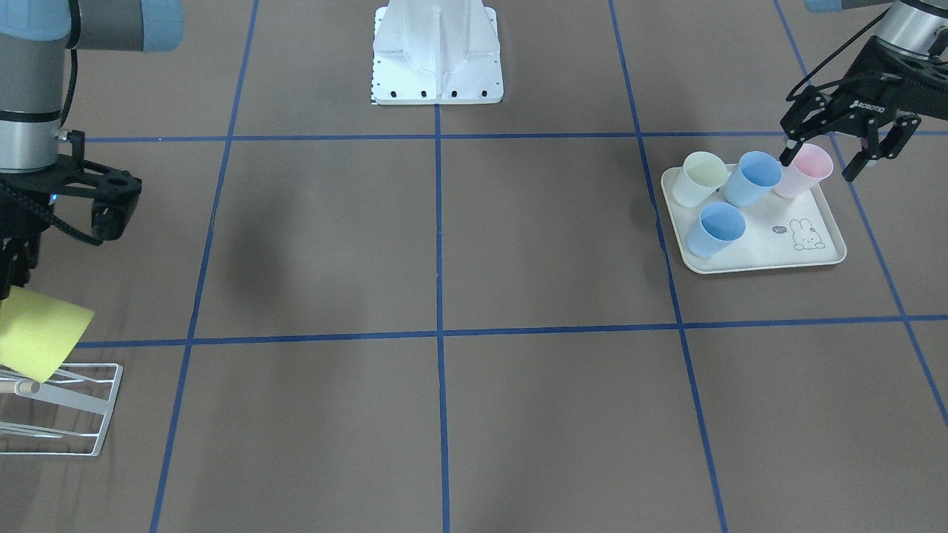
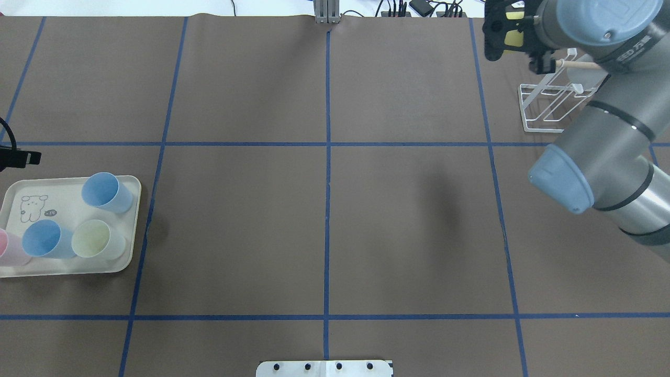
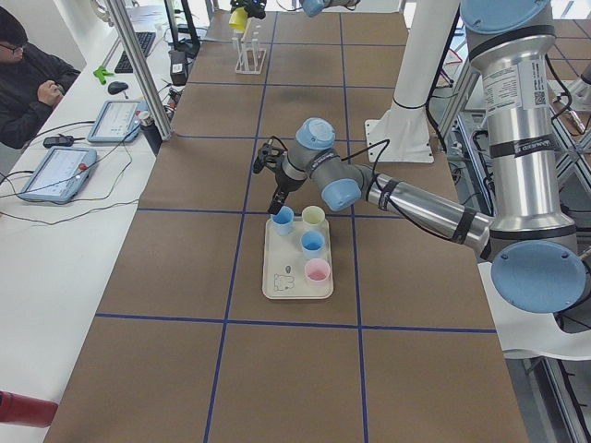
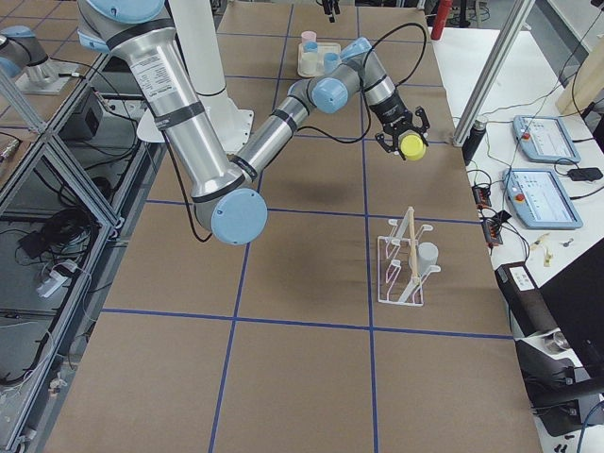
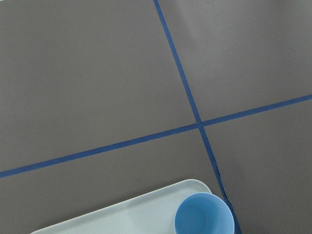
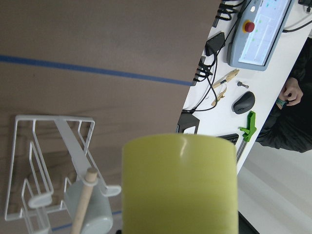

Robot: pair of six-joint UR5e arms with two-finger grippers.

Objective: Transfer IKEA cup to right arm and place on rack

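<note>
Yellow cup (image 6: 179, 185) pinched by right tool (image 4: 404, 138) above rack (image 1: 74, 400), tray (image 1: 763, 252) holding four cups (image 1: 715, 229), left tool (image 1: 819, 167) spread

We hold the pale yellow cup (image 1: 41, 333) clear of the table, tilted, clamped in the right gripper (image 4: 408, 143) of our right arm (image 2: 607, 141), a grey tube with pale blue joint caps stretched out towards the table's far right corner. The white wire rack (image 4: 404, 264), with its slanted wooden rod, stands on the table near the cup and below it, not touching it.
</note>
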